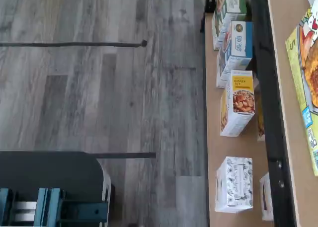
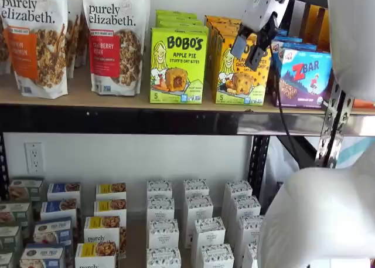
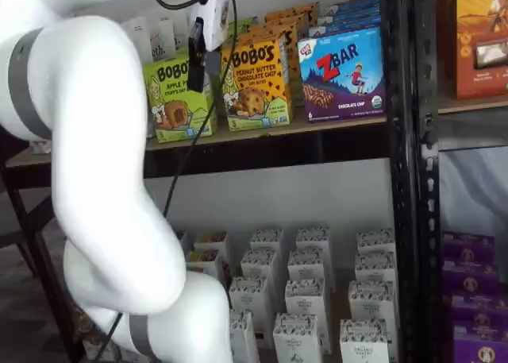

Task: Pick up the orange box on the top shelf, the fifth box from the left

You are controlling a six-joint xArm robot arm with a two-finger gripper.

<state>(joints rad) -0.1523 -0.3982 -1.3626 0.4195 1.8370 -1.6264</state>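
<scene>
Hovering in front of the orange box, the tool has its fingers spread, nothing gripped. Box stands on the top shelf between the green box and ZBar. Approach step, I'd say; next, advance and straddle it.

Just behind the gripper we read "BOBO'S PEANUT BUTTER CHOCOLATE CHIP" on the orange box. To its left the lime-green box says "BOBO'S APPLE PIE STUFFED OAT BITES". To its right the blue box reads "ZBAR CHOCOLATE CHIP". Farther left, two granola bags say "purely elizabeth."
</scene>
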